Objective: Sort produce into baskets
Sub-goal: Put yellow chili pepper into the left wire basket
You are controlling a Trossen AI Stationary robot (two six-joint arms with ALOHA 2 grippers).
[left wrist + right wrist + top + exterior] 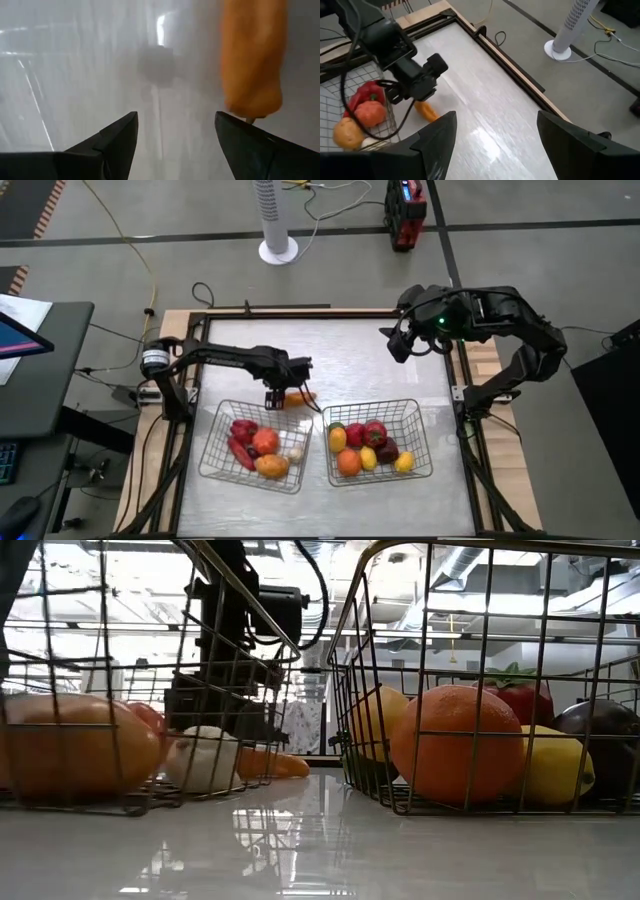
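An orange carrot (300,395) lies flat on the white table just beyond the left wire basket (215,455). My left gripper (277,398) hangs low beside it, open, fingers pointing down with nothing between them. In the left wrist view the carrot (252,55) lies off to one side of the gripper (175,117). The left basket holds red peppers, a tomato, a potato and a whitish bulb (200,760). The right basket (420,420) holds an orange (455,745), lemons and red and maroon pieces. My right gripper (398,345) waits open above the far right. My left gripper comes from above, pointing down. One fingertip (227,122) stands right at the carrot's end (250,107); I cannot tell whether they touch. The carrot lies on the table outside the gap between the fingers.
The two baskets stand side by side near the table's front edge with a narrow gap between them. A black frame (300,313) edges the table. Bare table (340,355) stretches behind the baskets. A white fan base (278,250) stands on the floor beyond.
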